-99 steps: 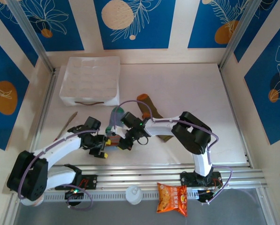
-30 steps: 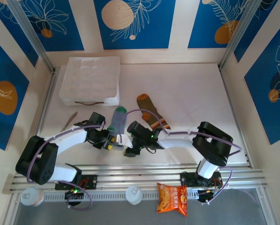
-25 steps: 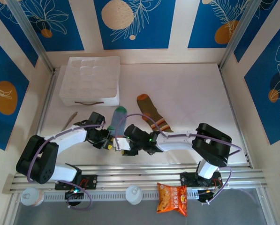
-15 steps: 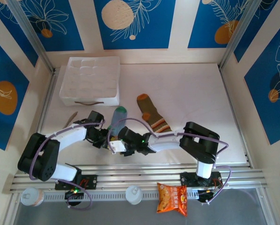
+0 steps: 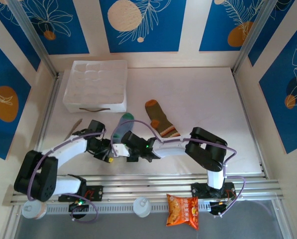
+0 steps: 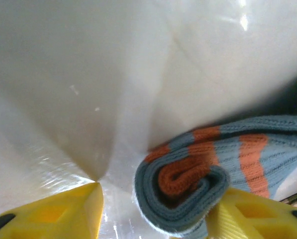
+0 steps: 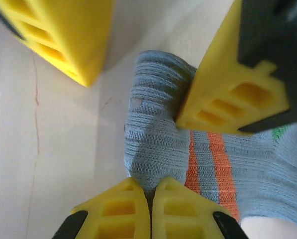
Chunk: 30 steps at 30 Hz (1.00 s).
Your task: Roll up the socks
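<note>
Right pincer [image 7: 150,193] leftward, closed against grey-blue sock [image 7: 155,144]

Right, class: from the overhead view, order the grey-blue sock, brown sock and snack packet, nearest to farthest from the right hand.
1. Grey-blue sock, pinched in the right hand.
2. Brown sock, back and rightward.
3. Snack packet, near edge.

the grey-blue sock [image 7: 158,144] runs off the right wrist view's right edge.

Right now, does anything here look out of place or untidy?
The orange snack packet lies off the table, beyond its near edge, away from the work. The blue sock is rolled only loosely at one end; the brown sock lies flat.
</note>
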Motion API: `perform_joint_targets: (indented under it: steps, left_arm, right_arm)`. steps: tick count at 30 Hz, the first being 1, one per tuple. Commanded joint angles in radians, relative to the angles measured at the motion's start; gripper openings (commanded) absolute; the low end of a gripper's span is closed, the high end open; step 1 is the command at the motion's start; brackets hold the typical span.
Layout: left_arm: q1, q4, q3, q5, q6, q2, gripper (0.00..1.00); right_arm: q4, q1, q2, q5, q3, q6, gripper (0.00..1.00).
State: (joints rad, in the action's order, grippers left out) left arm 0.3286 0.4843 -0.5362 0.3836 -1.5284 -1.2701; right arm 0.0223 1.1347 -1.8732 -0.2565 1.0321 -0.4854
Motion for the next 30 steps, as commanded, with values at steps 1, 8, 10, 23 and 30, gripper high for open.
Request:
perform_joint_targets:
  steps: [1, 8, 10, 23, 30]
  left_arm:
    - [-0.023, 0.066, 0.038, -0.059, -0.053, 0.075, 0.62]
    - [-0.049, 0.021, 0.071, -0.031, -0.099, 0.142, 0.7]
    - [-0.049, -0.001, 0.078, -0.02, -0.102, 0.135, 0.7]
    - [-0.043, -0.154, 0.069, -0.002, -0.079, 0.031, 0.67]
    - [-0.014, -0.148, 0.049, -0.005, -0.061, -0.077, 0.48]
  right_arm:
    - [-0.177, -0.023, -0.071, 0.123, -0.013, 0.109, 0.0]
    - [-0.251, -0.053, -0.125, 0.227, 0.024, 0.201, 0.0]
    - [-0.266, -0.064, -0.137, 0.254, 0.038, 0.22, 0.0]
    - [-0.374, -0.159, -0.217, 0.501, 0.14, 0.314, 0.0]
    - [-0.47, -0.205, -0.277, 0.62, 0.226, 0.349, 0.0]
